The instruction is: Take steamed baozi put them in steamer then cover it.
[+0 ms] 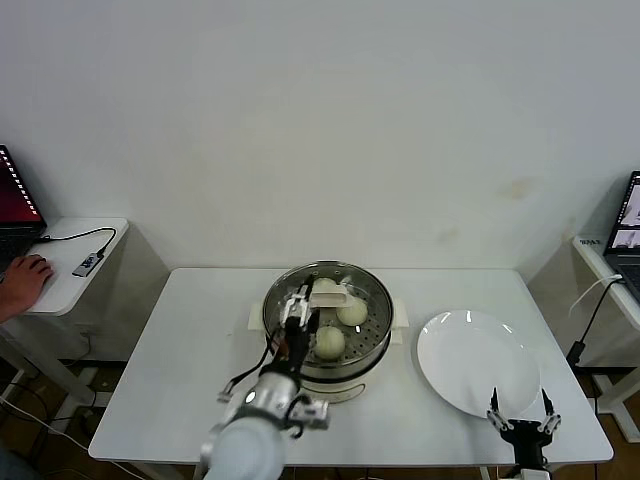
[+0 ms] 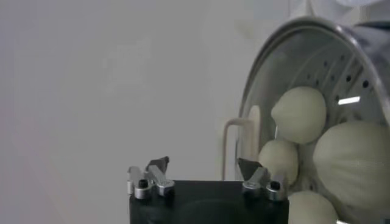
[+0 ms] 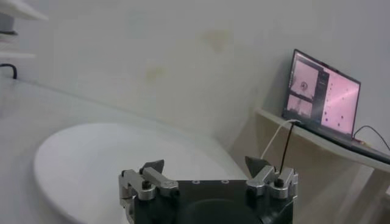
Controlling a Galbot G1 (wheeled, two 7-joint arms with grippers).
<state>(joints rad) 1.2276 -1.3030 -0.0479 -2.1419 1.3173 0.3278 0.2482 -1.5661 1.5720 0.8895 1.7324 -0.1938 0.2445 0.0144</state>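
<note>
With the cover (image 1: 330, 300) seated on the steamer (image 1: 375, 345) at the table's (image 1: 180, 370) middle over the steamed baozi (image 1: 330, 342), the left gripper (image 1: 298, 306), jaws released, should lift straight clear, while the right gripper (image 1: 522, 415) waits spread near the front right corner.

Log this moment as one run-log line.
left gripper: open, over cover | cover: on steamer | baozi: inside | plate: bare | right gripper: open, idle at plate's near edge
</note>
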